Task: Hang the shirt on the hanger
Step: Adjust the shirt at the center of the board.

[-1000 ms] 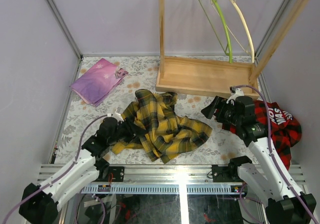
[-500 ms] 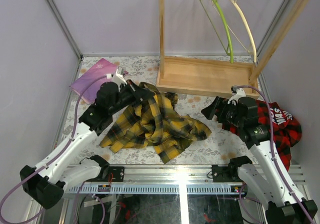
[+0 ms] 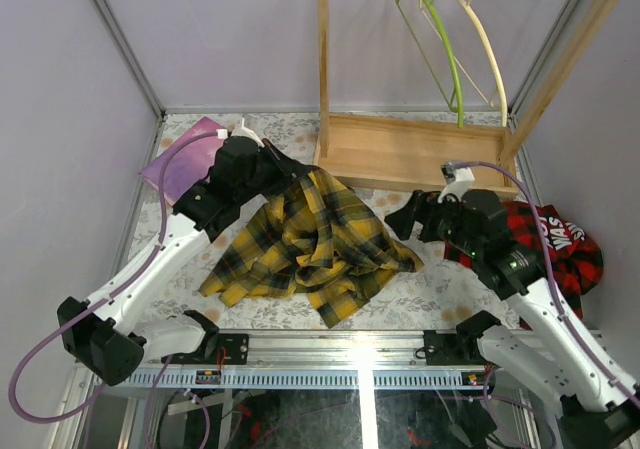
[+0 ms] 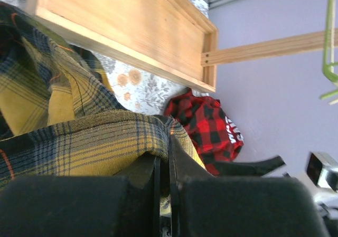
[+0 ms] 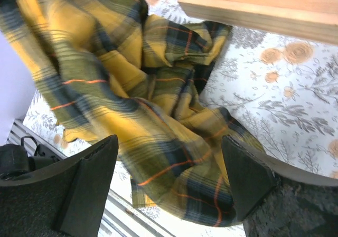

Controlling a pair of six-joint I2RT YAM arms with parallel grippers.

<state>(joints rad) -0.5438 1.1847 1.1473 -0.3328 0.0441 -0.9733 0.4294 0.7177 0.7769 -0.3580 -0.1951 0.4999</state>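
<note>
The yellow-and-black plaid shirt lies rumpled on the floral table top, its upper edge lifted. My left gripper is shut on that edge, above the shirt's far side near the rack's left post. In the left wrist view the jaws pinch a fold of the shirt. My right gripper hangs open just right of the shirt, with nothing between its fingers; in its wrist view the shirt lies beneath the gripper. The pale green hanger hangs from the rack's top bar.
A wooden rack with a tray base stands at the back. A cream curved hanger hangs beside the green one. A red-and-black plaid garment lies at the right. A purple cloth lies at the back left.
My left gripper shut on the shirt's edge near the front left and carried it up and back toward the rack, stretching the shirt. My right gripper shifted slightly left.
</note>
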